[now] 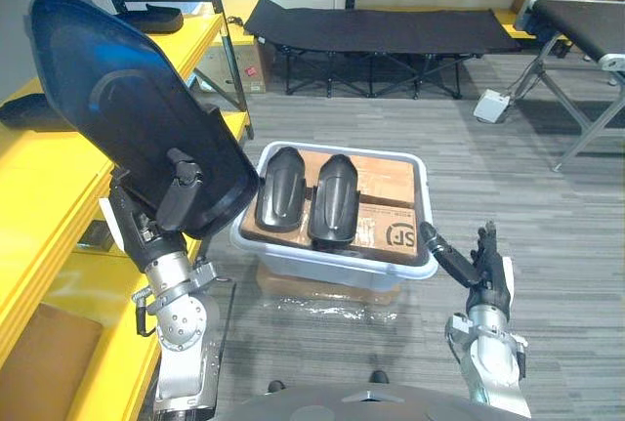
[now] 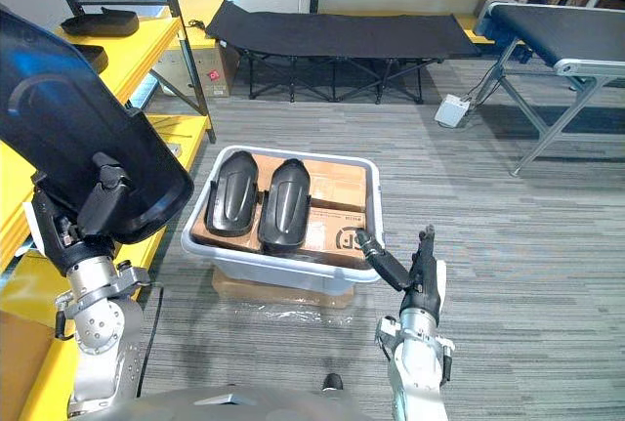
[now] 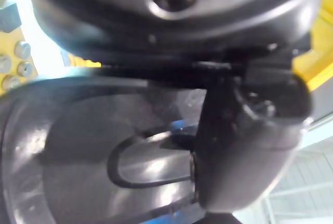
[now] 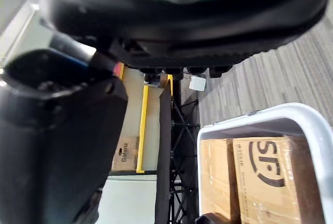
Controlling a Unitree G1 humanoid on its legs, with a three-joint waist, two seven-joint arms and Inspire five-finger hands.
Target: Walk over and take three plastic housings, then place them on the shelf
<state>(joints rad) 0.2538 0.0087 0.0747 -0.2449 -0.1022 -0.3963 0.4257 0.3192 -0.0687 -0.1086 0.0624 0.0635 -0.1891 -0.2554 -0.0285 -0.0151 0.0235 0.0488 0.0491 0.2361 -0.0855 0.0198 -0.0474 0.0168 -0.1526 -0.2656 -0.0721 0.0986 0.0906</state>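
My left hand (image 1: pixel 146 221) is shut on a large black plastic housing (image 1: pixel 127 108), holding it raised and tilted above the yellow shelf (image 1: pixel 39 196) on my left; the thumb (image 3: pixel 244 146) presses on the shell (image 3: pixel 104 146). Two more black housings (image 1: pixel 278 189) (image 1: pixel 332 199) lie side by side on cardboard boxes (image 4: pixel 260 177) inside a white bin (image 1: pixel 322 263) in front of me. My right hand (image 1: pixel 488 270) hovers open just off the bin's near right corner (image 4: pixel 270 117), holding nothing. Other black housings (image 2: pixel 103 21) (image 2: pixel 83 55) rest farther along the shelf.
A black folding cot (image 1: pixel 381 30) stands across the far side. A metal-legged table (image 1: pixel 586 25) is at the right, with a small white box (image 1: pixel 491 105) on the grey floor beside it. A cardboard box (image 1: pixel 234 64) sits by the shelf's dark post.
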